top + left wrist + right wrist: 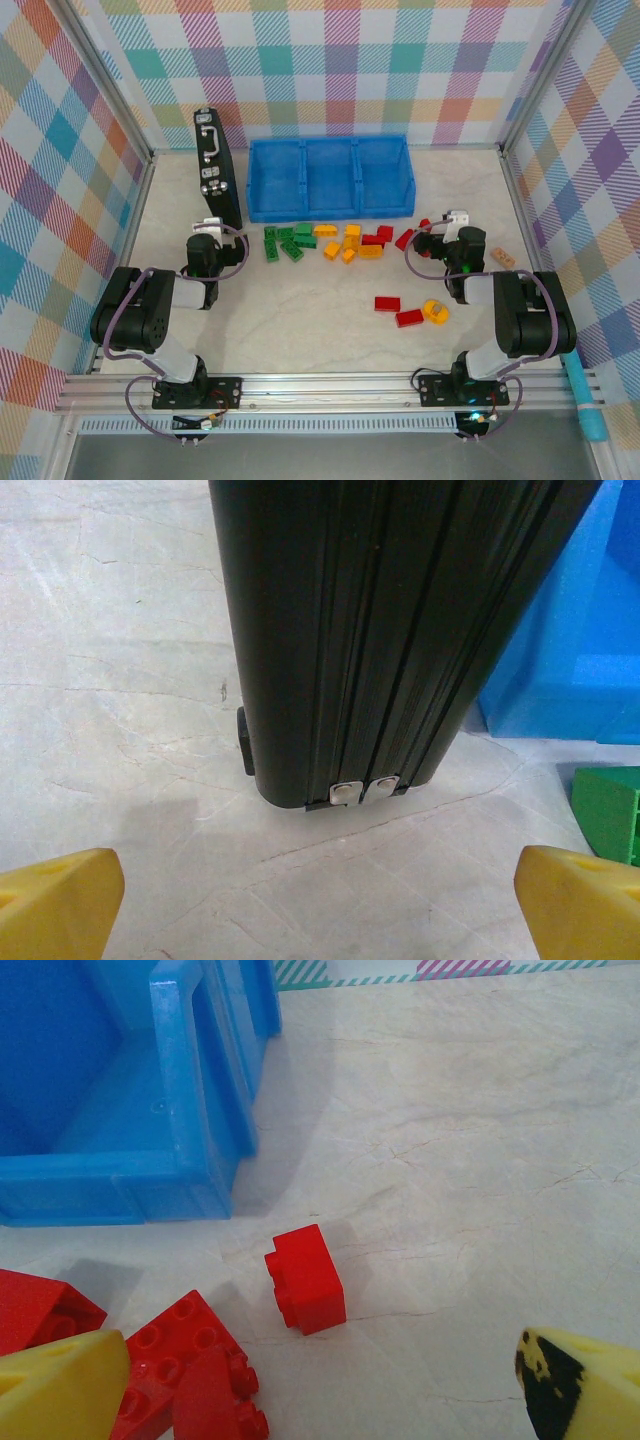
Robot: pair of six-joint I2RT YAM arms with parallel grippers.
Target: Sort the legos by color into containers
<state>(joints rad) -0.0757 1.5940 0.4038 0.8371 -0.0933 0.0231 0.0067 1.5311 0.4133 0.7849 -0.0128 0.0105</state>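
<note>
Legos (352, 243) crowd your right gripper (320, 1390), jaws spread wide; close carelessly and you may pinch two red bricks (190, 1355).

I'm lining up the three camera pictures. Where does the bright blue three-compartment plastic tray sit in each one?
Top external: the bright blue plastic tray is at upper centre, just right of the black case with silver latches.
Left wrist: right edge, behind that upright case.
Right wrist: upper left, its corner above a small red brick.
Shared landmark: the pale veined tabletop in front of the tray.
</note>
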